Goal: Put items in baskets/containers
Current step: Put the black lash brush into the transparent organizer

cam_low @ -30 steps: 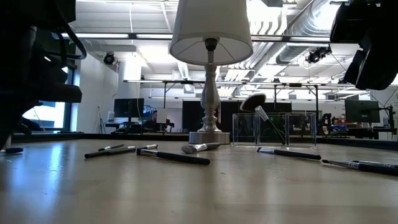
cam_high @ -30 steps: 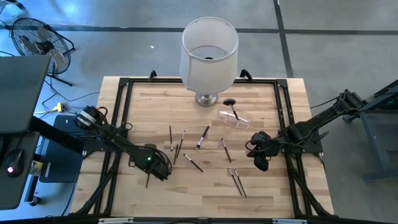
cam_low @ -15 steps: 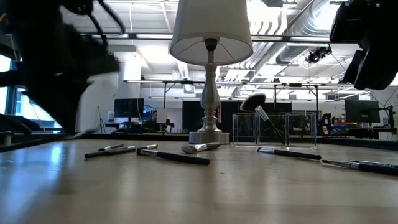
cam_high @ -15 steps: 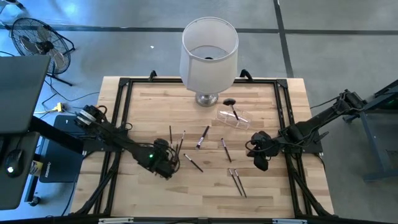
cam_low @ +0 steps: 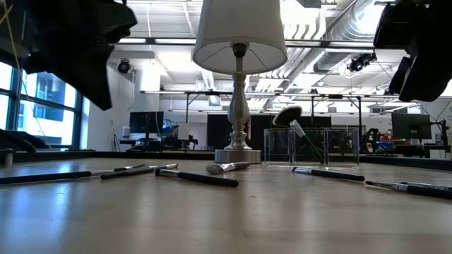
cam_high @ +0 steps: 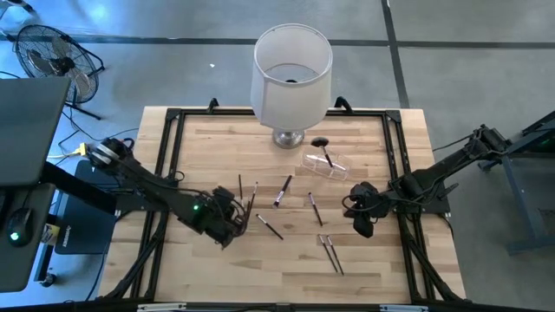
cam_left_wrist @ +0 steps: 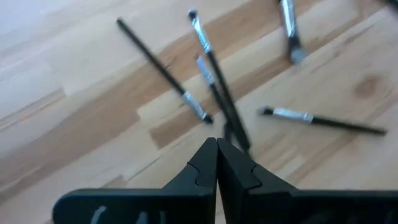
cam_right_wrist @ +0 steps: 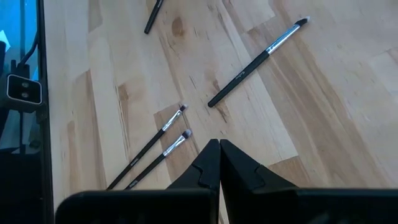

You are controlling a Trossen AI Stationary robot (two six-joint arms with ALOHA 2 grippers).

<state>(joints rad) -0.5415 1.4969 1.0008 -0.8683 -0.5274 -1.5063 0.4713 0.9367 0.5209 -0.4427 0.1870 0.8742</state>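
Note:
Several thin makeup brushes lie flat on the wooden table: a cluster mid-left, one at centre, two nearer the front. A fluffy-headed brush leans in the clear container, also in the low view. My left gripper hangs shut above the table just near-left of the cluster, and nothing shows between its fingers. My right gripper hangs shut above the table's right part, over bare wood.
A big white lamp on a silver base stands at the far middle, just left of the container. One brush lies at the table's left in the low view. A black frame runs along the table's edges.
My left gripper has risen from the tabletop, rolled its wrist and shifted slightly toward the brush cluster. In the low view it has lifted clear, and a brush now shows lying flat on the table at the left. My right gripper has kept still.

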